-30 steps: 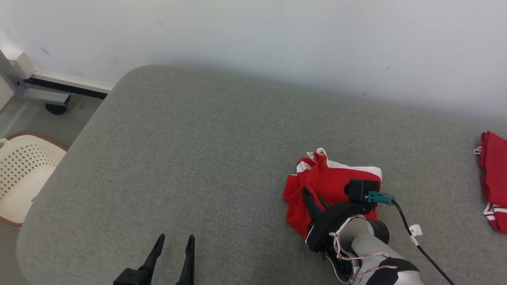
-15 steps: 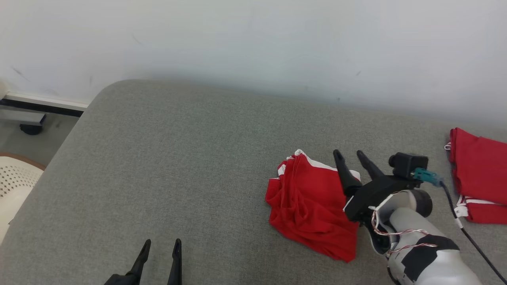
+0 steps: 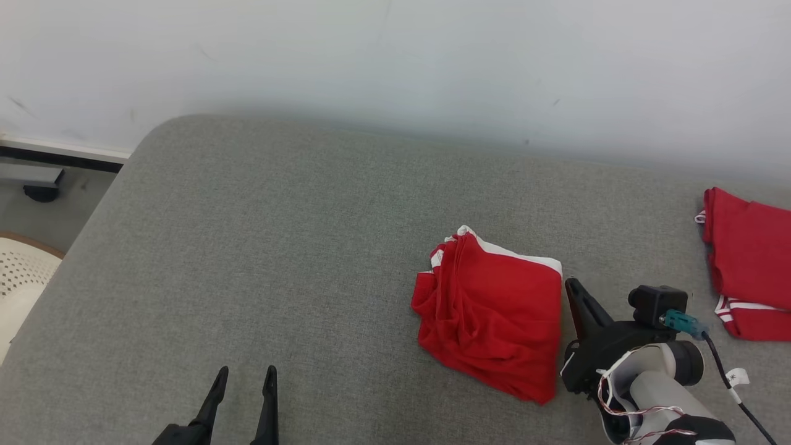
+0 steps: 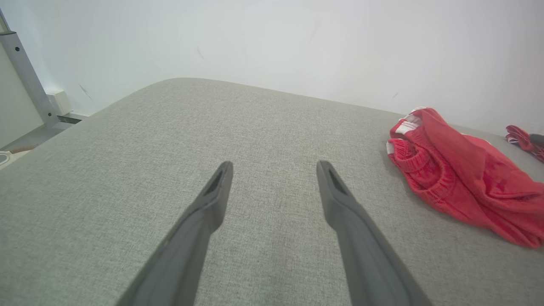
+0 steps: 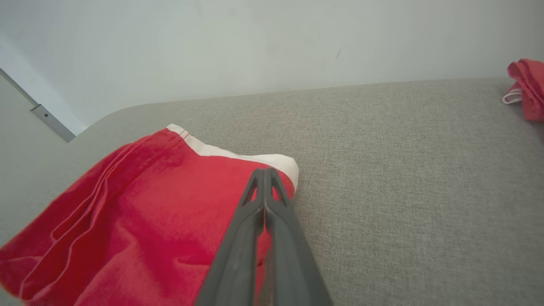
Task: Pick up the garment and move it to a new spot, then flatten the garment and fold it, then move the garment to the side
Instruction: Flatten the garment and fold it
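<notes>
1. Nearest, at the lower left of the head view, the left pincer [image 3: 246,372] hovers over bare grey cloth with its 2 dark fingers spread wide and nothing between them.
2. At the lower right, the right pincer [image 5: 264,174] has its 2 fingers pressed together with no cloth caught between them. In the head view it sits just beside the garment's right edge. In the right wrist view its tips lie over the white-banded corner, and I cannot tell whether they touch it.
3. A black cable [image 3: 720,358] leaves a teal plug [image 3: 680,321] on the right wrist. It carries a small white tag [image 3: 736,376] whose mark is too small to read.
4. The garment [image 3: 494,315] lies on the grey fabric-covered table [image 3: 278,247], right of centre, as a rough folded square. It is red, with a white band along its far edge and bunched, ribbed folds on its left side.
5. A second red garment [image 3: 751,259] with white stripes lies at the table's right edge, well apart from the first.
6. Off the table's left edge stands a cream perforated basket [image 3: 18,278].
7. Farthest, a pale wall [image 3: 395,62] with faint scuffs runs behind the table.
</notes>
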`<state>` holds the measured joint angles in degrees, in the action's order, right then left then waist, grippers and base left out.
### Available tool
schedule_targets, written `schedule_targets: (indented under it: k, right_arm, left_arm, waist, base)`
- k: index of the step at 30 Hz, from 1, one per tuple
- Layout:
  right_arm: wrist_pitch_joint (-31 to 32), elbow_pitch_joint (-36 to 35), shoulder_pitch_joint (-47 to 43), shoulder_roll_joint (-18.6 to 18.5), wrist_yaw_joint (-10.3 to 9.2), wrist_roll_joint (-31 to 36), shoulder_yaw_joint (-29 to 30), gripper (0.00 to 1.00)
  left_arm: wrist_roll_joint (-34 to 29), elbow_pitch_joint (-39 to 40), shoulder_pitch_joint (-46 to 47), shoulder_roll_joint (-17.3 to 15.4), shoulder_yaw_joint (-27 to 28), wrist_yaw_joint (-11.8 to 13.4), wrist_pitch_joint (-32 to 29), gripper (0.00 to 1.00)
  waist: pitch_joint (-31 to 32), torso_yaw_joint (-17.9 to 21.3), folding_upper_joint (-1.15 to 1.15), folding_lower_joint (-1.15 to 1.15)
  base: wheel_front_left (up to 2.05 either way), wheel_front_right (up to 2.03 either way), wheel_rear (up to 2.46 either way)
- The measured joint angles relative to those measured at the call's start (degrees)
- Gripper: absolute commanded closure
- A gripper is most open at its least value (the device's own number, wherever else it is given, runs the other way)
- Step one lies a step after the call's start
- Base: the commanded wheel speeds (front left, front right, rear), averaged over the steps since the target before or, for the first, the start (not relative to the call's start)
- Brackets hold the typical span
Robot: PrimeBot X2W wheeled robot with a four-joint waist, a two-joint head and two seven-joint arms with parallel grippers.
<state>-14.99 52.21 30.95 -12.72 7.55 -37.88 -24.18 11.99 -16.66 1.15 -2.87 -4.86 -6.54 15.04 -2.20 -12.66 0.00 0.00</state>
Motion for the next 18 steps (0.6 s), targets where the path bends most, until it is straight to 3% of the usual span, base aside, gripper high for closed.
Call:
schedule_targets:
  k: [18]
  right_arm:
    - [0.0,1.0,-1.6,8.9,0.0,11.4,2.5,1.0]
  left_arm:
    - [0.2,-0.4,1.7,0.0,-1.7,0.0,0.0,0.0]
  waist:
    - [-2.8,-4.4,0.0,0.0]
  base:
    - [0.0,0.0,0.0]
